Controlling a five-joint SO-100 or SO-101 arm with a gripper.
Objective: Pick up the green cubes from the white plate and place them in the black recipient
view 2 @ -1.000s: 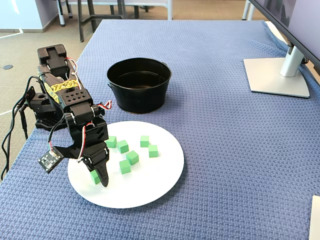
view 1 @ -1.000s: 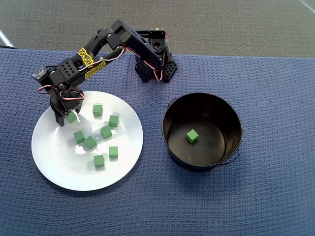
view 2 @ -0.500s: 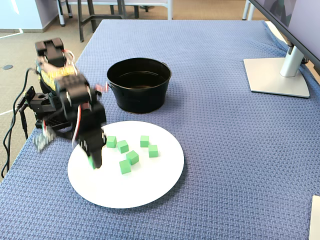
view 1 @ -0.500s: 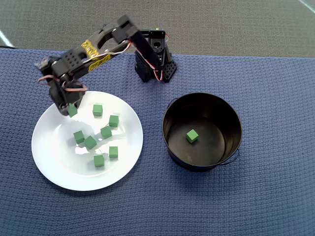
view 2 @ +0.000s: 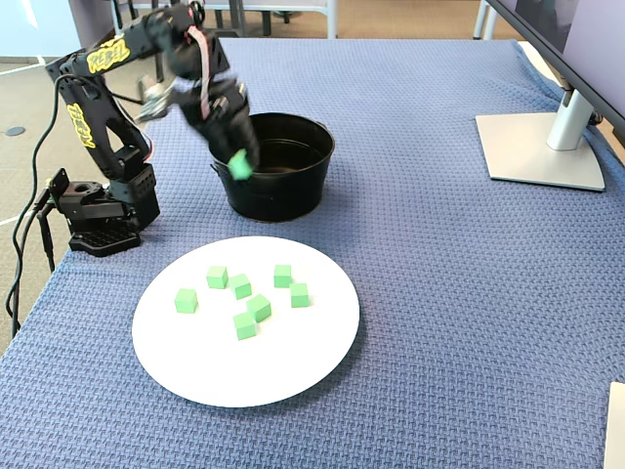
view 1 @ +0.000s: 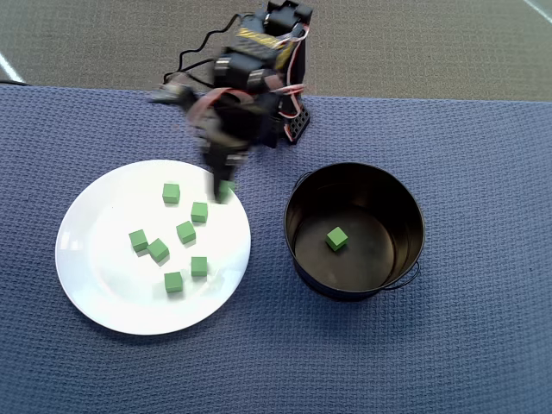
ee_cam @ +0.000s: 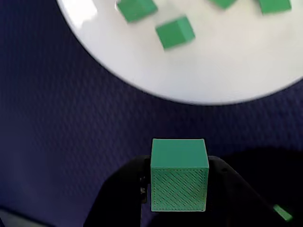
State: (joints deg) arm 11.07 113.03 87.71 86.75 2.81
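Green cubes: 9 counted. 1 cube [ee_cam: 179,174] was clamped between the 2 black fingers of the gripper [ee_cam: 179,189], carried in the air; the wrist view showed it over blue cloth just off the plate's rim, and the overhead view placed it [view 1: 226,190] at the plate's upper right edge. In the fixed view the held cube [view 2: 238,163] hung in front of the pot's near left wall. 7 cubes [view 1: 185,231] lay loose on the white plate [view 1: 95,276], grouped in its middle and upper half, most apart from one another and 2 pairs close together. 1 cube [view 1: 336,238] lay on the floor of the black recipient [view 1: 405,216], near its middle.

White plate: round, glossy, set toward the left edge of the tablecloth [view 1: 483,345] in the overhead view.

Black recipient: round pot, straight sides, thin wire handle [view 1: 402,283] lying at its lower right rim; stood just right of the plate, not touching it.

Arm [view 2: 98,107]: black with yellow markings, base at the far edge of the cloth in the overhead view, motion-blurred there.

Monitor stand [view 2: 542,147]: grey, near the right edge in the fixed view.
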